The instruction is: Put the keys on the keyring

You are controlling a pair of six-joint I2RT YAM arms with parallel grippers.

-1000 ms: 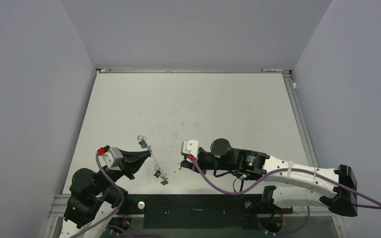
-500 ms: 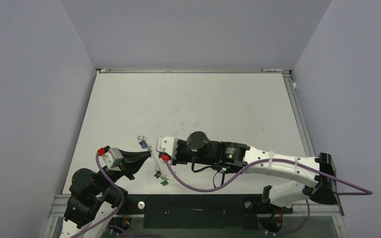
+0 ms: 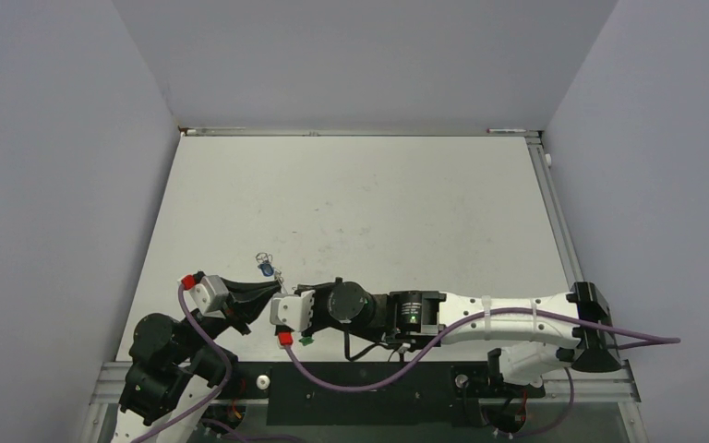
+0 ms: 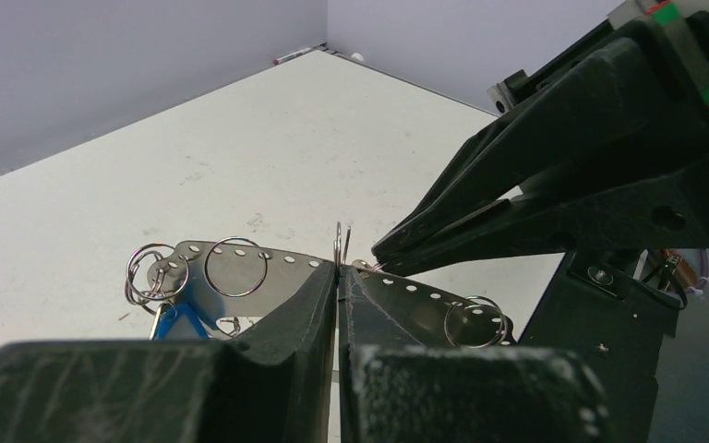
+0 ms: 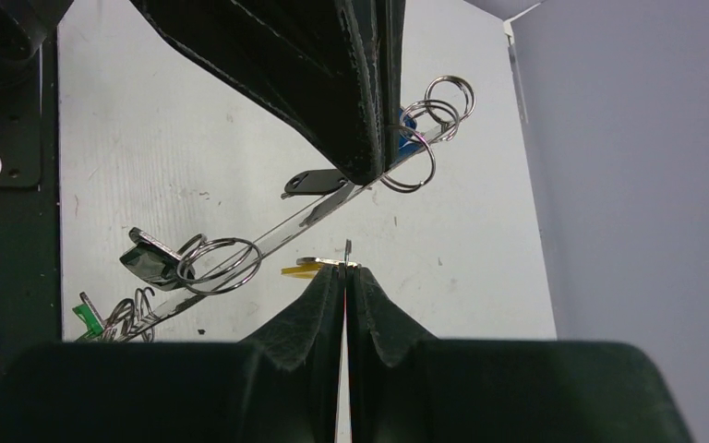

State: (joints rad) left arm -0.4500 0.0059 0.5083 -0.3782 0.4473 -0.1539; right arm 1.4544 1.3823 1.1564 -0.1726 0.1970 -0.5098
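Right wrist view, nearest item first: right gripper (image 5: 343, 277), jaws clenched on a small ring (image 5: 347, 251) that stands edge-on out of the fingertips. A yellow-orange key (image 5: 300, 269) lies against that ring on its left. Next beyond: perforated metal strip (image 5: 282, 233), slanting from lower left to upper right, just beside the small ring; contact between the two cannot be told. On the strip: a large wire ring (image 5: 217, 243) toward its lower end with a grey tag (image 5: 152, 258) hanging from it, a green key (image 5: 88, 314) at the lowest end, a black key (image 5: 314, 182) near the middle, a cluster of rings (image 5: 443, 101) at the upper end, and a sliver of blue key (image 5: 404, 125) beside them. Above: left gripper (image 5: 374, 166), jaws pressed together on the strip near its middle, holding it off the white table (image 5: 194, 111). Left wrist view confirms: the left fingers are clamped on the strip, rings hang to either side, and the right gripper's tips sit close to the right of the clamp. Top external view: both grippers meet at the table's near left, with the right arm stretched across.
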